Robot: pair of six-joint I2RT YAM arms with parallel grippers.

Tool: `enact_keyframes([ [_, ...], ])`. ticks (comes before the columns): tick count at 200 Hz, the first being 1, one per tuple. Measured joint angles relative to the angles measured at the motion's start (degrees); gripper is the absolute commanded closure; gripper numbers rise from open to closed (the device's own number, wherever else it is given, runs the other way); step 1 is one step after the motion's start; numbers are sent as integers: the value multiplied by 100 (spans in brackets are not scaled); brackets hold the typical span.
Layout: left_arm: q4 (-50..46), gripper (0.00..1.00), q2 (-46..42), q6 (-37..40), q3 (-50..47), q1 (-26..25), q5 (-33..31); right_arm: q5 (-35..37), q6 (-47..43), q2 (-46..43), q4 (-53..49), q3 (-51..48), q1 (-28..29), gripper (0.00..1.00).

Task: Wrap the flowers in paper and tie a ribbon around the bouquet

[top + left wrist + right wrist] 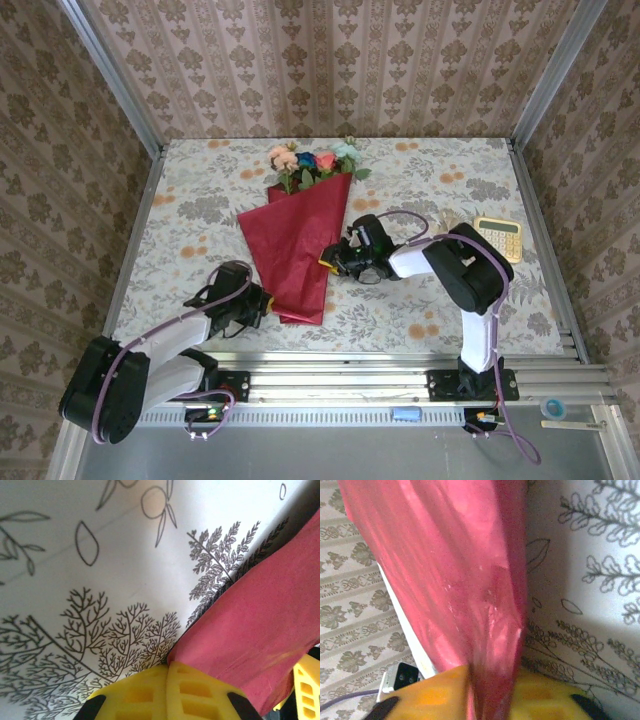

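Observation:
The bouquet lies on the table as a cone of dark red paper [295, 245]. Its flowers [310, 160], pink, red, blue and teal with green leaves, stick out of the wide far rim. My left gripper [264, 298] is at the cone's near left edge. In the left wrist view this gripper [169, 666] is shut, with a corner of the paper [260, 620] running into the seam between its yellow fingers. My right gripper [328, 258] is at the cone's right edge. Up close, the right gripper [487, 680] is closing on a bunched fold of the paper [455, 570]. The ribbon is hidden.
A beige calculator [498, 238] lies at the right, beyond the right arm's elbow. The floral tablecloth [200, 200] is bounded by patterned walls on three sides. An aluminium rail [350, 372] runs along the near edge.

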Motion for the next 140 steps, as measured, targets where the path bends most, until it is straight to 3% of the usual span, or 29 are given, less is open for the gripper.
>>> enact_keyframes([
  [28,-22,100,48,83,26,168,173,37,-61,9,22,7,2,100],
  [44,-144,100,83,219,98,282,299,76,-142,9,-101,55,15,100],
  [62,-651,73,46,463,310,365,286,149,-214,-7,-293,155,37,100],
  [79,-1410,59,-205,616,570,389,109,238,-271,-61,-424,195,68,100],
  [102,-2586,49,-782,881,931,197,-111,361,-262,-109,-557,225,63,100],
  [140,-3307,47,-651,1897,2052,-544,-293,492,-140,-129,-907,404,63,100],
])
